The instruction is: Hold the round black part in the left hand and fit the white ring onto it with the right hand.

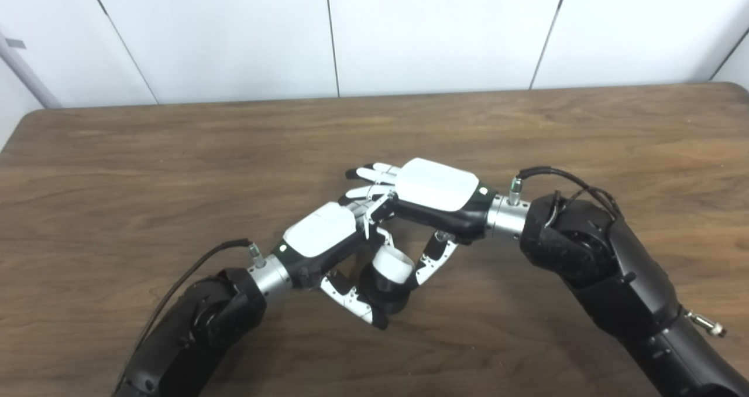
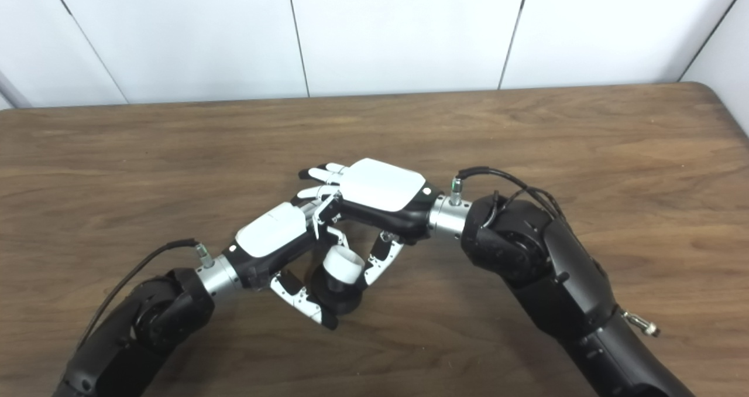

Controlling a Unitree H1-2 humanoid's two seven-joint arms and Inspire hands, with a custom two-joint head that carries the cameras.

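My left hand (image 1: pixel 325 239) is shut on the round black part (image 1: pixel 383 296) and holds it just above the table near the middle front. The white ring (image 1: pixel 393 263) sits on top of the black part, tilted toward me. My right hand (image 1: pixel 436 193) reaches over the left hand from the right. Its thumb (image 1: pixel 434 257) rests against the ring's right side and one bent finger comes down on the ring's far side, while its other fingers stretch out flat to the left. The same shows in the right eye view: ring (image 2: pixel 344 263), black part (image 2: pixel 336 296).
The brown wooden table (image 1: pixel 175 163) runs to a white panelled wall at the back. Both black forearms come in from the bottom edge, with cables at each wrist. Nothing else lies on the table.
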